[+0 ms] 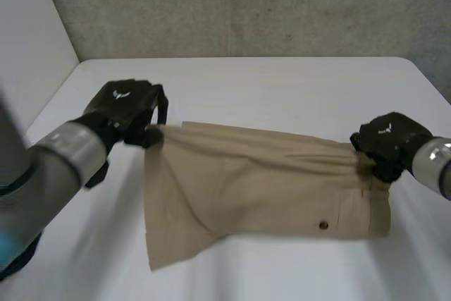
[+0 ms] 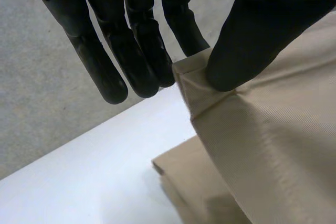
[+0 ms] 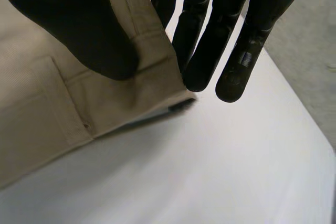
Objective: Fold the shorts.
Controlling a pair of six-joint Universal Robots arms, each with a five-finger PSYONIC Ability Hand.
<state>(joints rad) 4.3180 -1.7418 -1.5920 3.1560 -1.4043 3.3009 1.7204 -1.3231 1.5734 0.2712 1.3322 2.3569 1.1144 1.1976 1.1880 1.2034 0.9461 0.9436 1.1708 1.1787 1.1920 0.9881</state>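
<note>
Head view: tan shorts point(image 1: 261, 188) lie stretched sideways across the middle of the white table point(image 1: 282, 82), with the far edge raised and taut between the two hands. The left hand point(image 1: 130, 111) is at the far corner of the shorts on its own side, and the cloth fans down from there to a loose hem near the front edge. The right hand point(image 1: 387, 142) is at the opposite far corner. A small dark button point(image 1: 323, 225) sits on the near part of the shorts toward the right hand's side. A grey concrete wall point(image 1: 246, 5) stands behind the table.

Left wrist view: the left hand point(image 2: 257, 30) pinches the cloth. Its thumb presses down on a corner of the shorts point(image 2: 273, 145) and its fingers point(image 2: 136, 51) are nearly straight, touching the cloth's edge from the other side. Another layer of the shorts lies on the table point(image 2: 105, 171) below.

Right wrist view: the right hand point(image 3: 79, 24) grips likewise, thumb on top of a banded, stitched edge of the shorts point(image 3: 47, 124) and fingers point(image 3: 205, 40) behind it. A pocket seam runs just beside the thumb. The table point(image 3: 220, 171) lies beyond the fingertips.
</note>
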